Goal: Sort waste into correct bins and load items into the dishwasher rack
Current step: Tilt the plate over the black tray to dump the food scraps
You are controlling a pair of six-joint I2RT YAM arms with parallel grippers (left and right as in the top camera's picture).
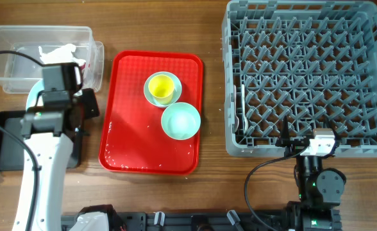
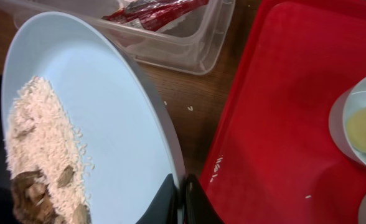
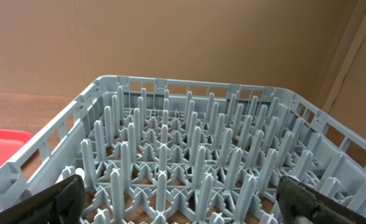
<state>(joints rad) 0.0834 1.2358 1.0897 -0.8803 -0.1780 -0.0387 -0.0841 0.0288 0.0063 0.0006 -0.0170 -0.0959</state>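
Pale blue plate (image 2: 102, 124) clamped at its rim in left pincer (image 2: 182, 200), tilted, white rice and brown scraps (image 2: 40, 180) lying at its low edge. Hangs above black tray (image 1: 2, 151), just near of clear tub (image 1: 15, 61) holding napkin (image 1: 60, 51) and red wrapper (image 2: 152, 12). To the right, red tray (image 1: 127, 147) carrying yellow cup (image 1: 162, 86) inside small blue bowl (image 1: 147, 90), mint bowl (image 1: 180, 120) beside. Far right, right pincer (image 3: 180, 186) spread wide, empty, at near wall of grey rack (image 1: 304, 77).

We log a red rectangular plastic serving tray (image 1: 127, 96) lying flat on the brown wooden table (image 1: 214, 192). A plain brown panel (image 3: 170, 37) stands beyond the table's far edge.
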